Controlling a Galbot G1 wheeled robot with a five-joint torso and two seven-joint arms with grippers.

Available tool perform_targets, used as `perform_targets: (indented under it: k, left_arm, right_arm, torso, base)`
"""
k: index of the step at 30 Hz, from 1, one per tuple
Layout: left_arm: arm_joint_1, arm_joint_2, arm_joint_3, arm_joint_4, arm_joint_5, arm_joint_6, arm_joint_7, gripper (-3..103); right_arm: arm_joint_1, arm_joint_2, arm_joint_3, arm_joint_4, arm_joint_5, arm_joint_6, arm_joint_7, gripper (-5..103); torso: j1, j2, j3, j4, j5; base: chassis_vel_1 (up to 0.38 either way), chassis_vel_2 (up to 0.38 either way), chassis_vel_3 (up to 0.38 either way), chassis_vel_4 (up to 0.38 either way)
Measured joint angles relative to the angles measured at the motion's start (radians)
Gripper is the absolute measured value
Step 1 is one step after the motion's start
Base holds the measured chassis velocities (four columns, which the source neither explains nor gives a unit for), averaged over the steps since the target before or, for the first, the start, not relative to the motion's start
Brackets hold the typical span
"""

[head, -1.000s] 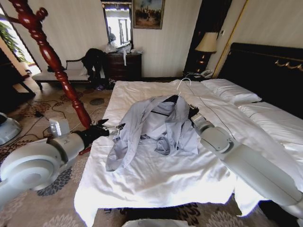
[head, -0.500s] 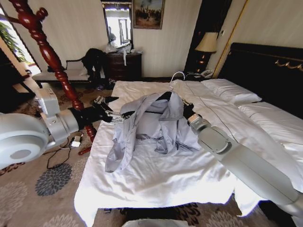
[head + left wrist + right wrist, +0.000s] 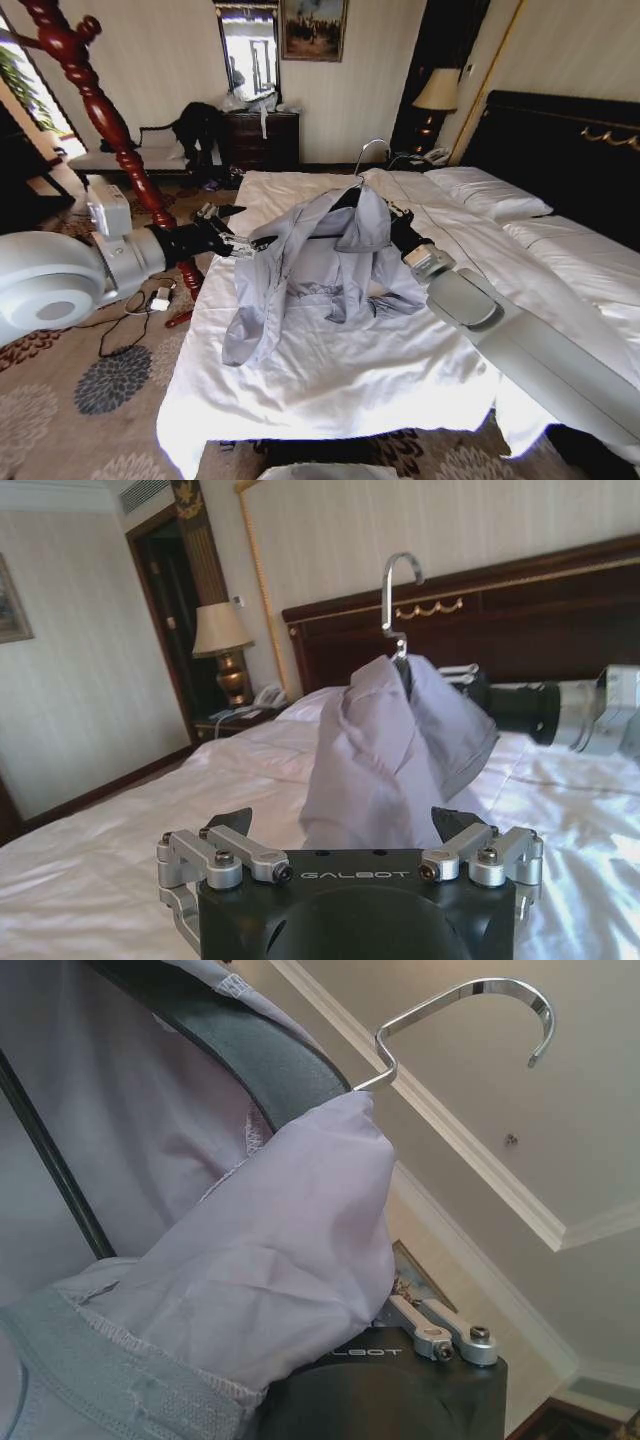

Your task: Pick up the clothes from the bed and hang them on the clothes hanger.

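1. 2 arms were seen reaching over the bed (image 3: 330, 390) from the near side, with white sheets lying rumpled at the near edge.
2. The left gripper (image 3: 236, 243) was held at the bed's left edge, its fingers (image 3: 225, 825) spread apart with nothing between them, just beside the hanging left sleeve of the clothes (image 3: 320, 265).
3. The clothes were seen partly lifted off the sheets, draped over the clothes hanger (image 3: 352, 193), with the lower hem and sleeve resting on the bed.
4. The right gripper (image 3: 400, 228) was placed against the shirt's right shoulder; its fingers were covered by fabric, closed on the hanger through the shirt.
5. The silver hook (image 3: 470, 1020) was seen standing upright above the collar.
6. White pillows (image 3: 490, 195) and the black headboard (image 3: 570, 150) were seen farther back, with a red wooden coat stand (image 3: 110, 130) left of the bed.
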Motion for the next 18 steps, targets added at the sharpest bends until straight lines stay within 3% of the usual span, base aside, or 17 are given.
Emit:
perform_targets:
  k: [5, 9, 13, 18]
  left_arm:
    - [0.032, 0.065, -0.060, 0.022, -0.064, -0.009, 0.022, 100]
    - [0.117, 0.135, -0.169, 0.055, -0.090, -0.010, 0.022, 100]
    - [0.402, 0.270, -0.493, 0.110, -0.149, -0.010, -0.014, 100]
    - [0.507, 0.327, -0.562, 0.133, -0.156, -0.003, -0.025, 100]
  right_arm:
    - [-0.006, -0.011, 0.015, 0.011, -0.006, 0.007, -0.006, 23]
    - [-0.006, -0.014, 0.026, 0.019, -0.010, 0.008, -0.008, 23]
    - [0.007, -0.031, 0.051, 0.048, -0.015, 0.008, -0.011, 23]
    - [-0.005, -0.055, 0.074, 0.064, -0.014, 0.011, -0.010, 23]
  torso:
    - [0.000, 0.000, 0.000, -0.0001, 0.0000]
    - [0.000, 0.000, 0.000, 0.0004, 0.0000]
    - [0.000, 0.000, 0.000, -0.0004, 0.0007]
    - [0.000, 0.000, 0.000, -0.0007, 0.0007]
  base:
    - [0.000, 0.000, 0.000, 0.000]
    - [0.000, 0.000, 0.000, 0.000]
    - [0.000, 0.000, 0.000, 0.000]
    - [0.000, 0.000, 0.000, 0.000]
